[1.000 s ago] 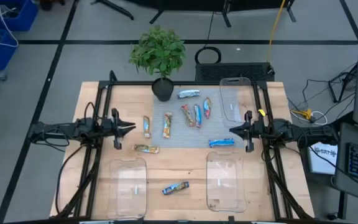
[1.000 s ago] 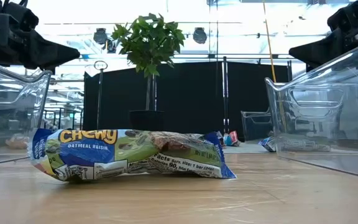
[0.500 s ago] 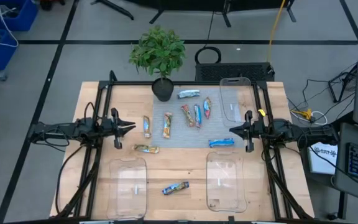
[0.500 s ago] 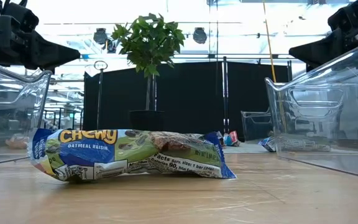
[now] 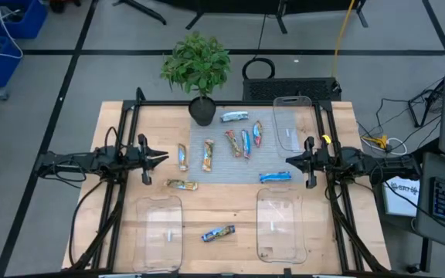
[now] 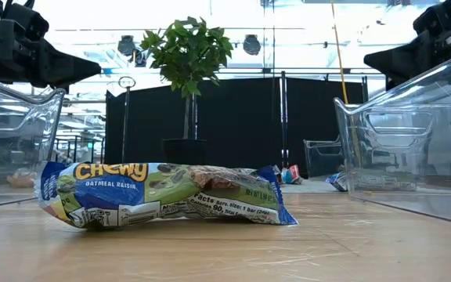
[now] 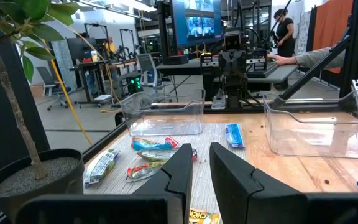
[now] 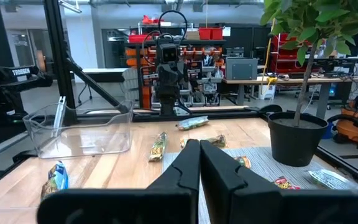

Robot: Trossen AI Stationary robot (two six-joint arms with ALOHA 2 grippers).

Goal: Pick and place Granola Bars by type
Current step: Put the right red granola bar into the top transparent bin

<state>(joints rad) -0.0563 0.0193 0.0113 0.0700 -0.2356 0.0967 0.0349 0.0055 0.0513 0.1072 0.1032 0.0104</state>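
1. Wooden tabletop (image 5: pixel 122 123) carries a grey mat (image 5: pixel 230 158) at its middle, with a potted plant (image 5: pixel 198 69) at the far edge.
2. Most of the granola bars (image 5: pixel 234 144) lie on or beside the mat; their wrapper print is too small to read from above.
3. One blue bar (image 5: pixel 275 177) lies at the mat's right edge, one gold bar (image 5: pixel 182 184) just off its left corner, and one bar (image 5: pixel 218 232) lies alone between the two near clear trays (image 5: pixel 158 232).
4. A third clear tray (image 5: pixel 290 123) stands at the far right; in the low view the near trays are cut off at both sides.
5. Left gripper (image 5: pixel 164 157) hovers at the left side, its fingers a narrow slit apart and holding nothing.
6. Right gripper (image 5: pixel 289 161) hovers at the right side, fingers pressed together, empty.
7. Beyond the tabletop are desks, screens, black curtains, and a person's sleeve (image 7: pixel 319 57), mostly cut off.
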